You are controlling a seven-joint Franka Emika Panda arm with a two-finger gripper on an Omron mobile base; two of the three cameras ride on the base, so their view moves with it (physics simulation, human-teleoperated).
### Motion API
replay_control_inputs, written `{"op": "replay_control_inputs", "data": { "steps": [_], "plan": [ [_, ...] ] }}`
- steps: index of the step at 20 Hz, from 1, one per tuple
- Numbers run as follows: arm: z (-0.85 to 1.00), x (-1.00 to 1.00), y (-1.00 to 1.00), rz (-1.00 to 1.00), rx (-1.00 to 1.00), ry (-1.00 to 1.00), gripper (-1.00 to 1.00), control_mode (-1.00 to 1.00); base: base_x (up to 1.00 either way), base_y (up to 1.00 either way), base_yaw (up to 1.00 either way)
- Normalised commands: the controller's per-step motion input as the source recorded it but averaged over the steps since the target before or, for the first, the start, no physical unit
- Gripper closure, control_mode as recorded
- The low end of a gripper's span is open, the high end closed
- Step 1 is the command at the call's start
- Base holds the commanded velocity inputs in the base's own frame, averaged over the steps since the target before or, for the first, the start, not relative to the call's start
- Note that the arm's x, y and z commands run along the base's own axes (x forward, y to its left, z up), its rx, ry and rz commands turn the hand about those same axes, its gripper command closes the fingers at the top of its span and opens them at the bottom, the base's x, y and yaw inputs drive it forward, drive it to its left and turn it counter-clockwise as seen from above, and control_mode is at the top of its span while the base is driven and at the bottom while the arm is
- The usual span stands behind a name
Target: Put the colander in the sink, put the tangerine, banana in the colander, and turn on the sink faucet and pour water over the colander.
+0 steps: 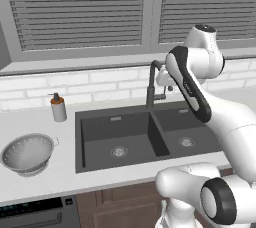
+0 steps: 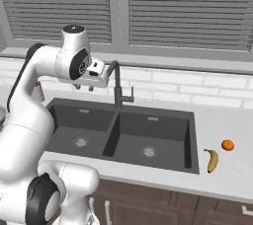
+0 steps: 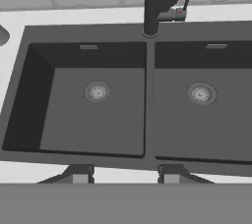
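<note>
The silver colander [image 1: 27, 154] sits upright on the counter, left of the dark double sink [image 1: 100, 137] [image 2: 163, 137]. On the counter right of the sink lie the tangerine [image 2: 228, 145] and, just in front of it, the banana [image 2: 212, 160]. The sink faucet [image 2: 117, 88] [image 3: 153, 7] rises behind the divider between the basins. My gripper [image 2: 84, 88] [image 3: 125, 176] hangs high over the sink's left basin, left of the faucet. Its jaws point down and are open, with nothing between them. Both basins [image 3: 98, 115] are bare.
A soap pump bottle [image 1: 58, 107] stands on the counter behind the colander. A white brick backsplash [image 2: 197, 88] and a shuttered window run along the back. The counter's front edge [image 1: 100, 179] lies just before the sink, with cabinets below.
</note>
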Motion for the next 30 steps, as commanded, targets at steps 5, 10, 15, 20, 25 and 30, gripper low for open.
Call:
{"op": "replay_control_inputs", "data": {
  "steps": [5, 10, 15, 20, 25, 30],
  "plan": [
    [-0.13, -0.42, 0.07, 0.05, 0.0, -0.05, -1.0, -1.0, 0.0, 0.0, 0.0],
    [-0.26, -0.96, 0.3, 0.11, -0.01, -0.17, -1.0, -1.0, 0.0, 0.0, 0.0],
    [-0.17, -0.59, 0.61, 0.01, -0.07, 0.0, -1.0, -1.0, 0.0, 0.0, 0.0],
    [-0.08, -0.06, 0.86, -0.05, -0.08, 0.3, -1.0, -1.0, 0.0, 0.0, 0.0],
    [-0.07, 0.18, 0.92, -0.07, -0.08, 0.43, -1.0, -1.0, 0.0, 0.0, 0.0],
    [-0.12, 0.38, 0.76, 0.0, -0.01, 0.42, -1.0, -1.0, 0.0, 0.0, 0.0]
  ]
}}
